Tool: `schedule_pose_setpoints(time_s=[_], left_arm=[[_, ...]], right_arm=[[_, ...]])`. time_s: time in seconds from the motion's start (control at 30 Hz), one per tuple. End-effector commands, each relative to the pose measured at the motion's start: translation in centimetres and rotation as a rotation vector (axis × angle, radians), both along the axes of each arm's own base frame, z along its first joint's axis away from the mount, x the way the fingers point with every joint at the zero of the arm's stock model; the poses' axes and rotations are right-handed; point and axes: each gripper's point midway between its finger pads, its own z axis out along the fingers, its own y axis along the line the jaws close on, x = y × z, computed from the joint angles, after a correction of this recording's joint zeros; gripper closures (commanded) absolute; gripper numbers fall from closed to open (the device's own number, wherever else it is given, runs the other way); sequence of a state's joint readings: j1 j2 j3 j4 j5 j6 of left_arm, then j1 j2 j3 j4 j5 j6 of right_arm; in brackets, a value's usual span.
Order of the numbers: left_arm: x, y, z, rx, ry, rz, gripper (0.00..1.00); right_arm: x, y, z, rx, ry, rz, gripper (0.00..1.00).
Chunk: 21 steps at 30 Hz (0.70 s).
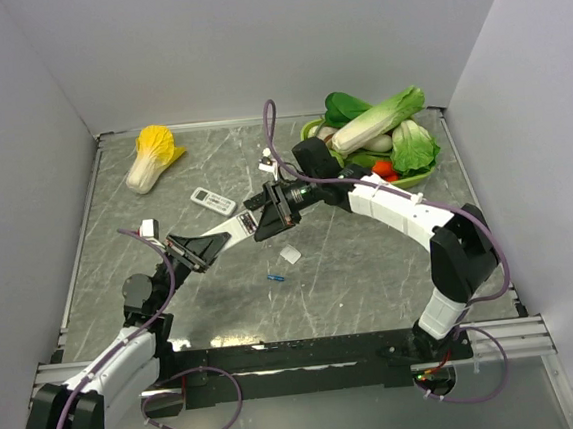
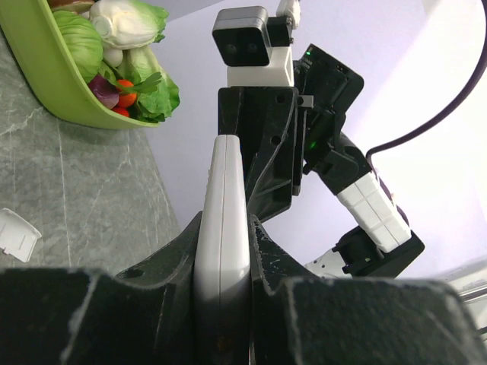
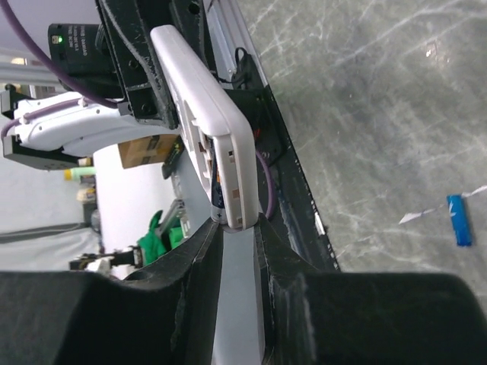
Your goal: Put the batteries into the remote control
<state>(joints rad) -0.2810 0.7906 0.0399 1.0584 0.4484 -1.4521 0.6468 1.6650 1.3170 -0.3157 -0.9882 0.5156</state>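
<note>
The white remote control (image 1: 230, 229) hangs above the table between both arms. My left gripper (image 1: 197, 250) is shut on its near end, and the left wrist view shows it edge-on (image 2: 223, 190) between the jaws of that gripper (image 2: 224, 228). My right gripper (image 1: 269, 216) is shut on the far end. In the right wrist view my right gripper (image 3: 237, 224) pinches the remote control (image 3: 202, 114) at its open compartment, where a battery (image 3: 218, 204) sits against the left finger. Another blue battery (image 1: 275, 276) (image 3: 455, 219) lies loose on the table.
A small white cover piece (image 1: 290, 254) (image 2: 15, 234) lies by the loose battery. A smaller white remote (image 1: 212, 200) is behind the arms. A yellow cabbage (image 1: 151, 156) sits far left. A green bowl (image 1: 419, 176) (image 2: 53, 84) of vegetables stands far right.
</note>
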Motion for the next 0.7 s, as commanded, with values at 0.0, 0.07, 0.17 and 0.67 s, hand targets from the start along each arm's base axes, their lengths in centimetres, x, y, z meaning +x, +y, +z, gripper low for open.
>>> schedule_pose_setpoints(time_s=[0.0,0.07,0.17,0.67], left_arm=[[-5.5,-1.6,6.8,-0.036,-0.326,-0.213,0.99],[-5.6,-1.6,7.0,-0.035,-0.339,-0.217,0.99],[-5.6,-1.7,7.1,-0.031,-0.347,-0.218,0.99],[-4.0,-2.1,7.6,0.041,-0.342,-0.182,0.99]], right_arm=[[2.8,0.0,-2.2,-0.136,-0.021,-0.11,0.89],[3.0,-0.4,-2.6,-0.171,-0.033,-0.129,0.9],[3.6,-0.7,-2.7,-0.193,-0.065,-0.166,0.92],[4.8,-2.0,-3.8,-0.357,-0.262,-0.289,0.84]])
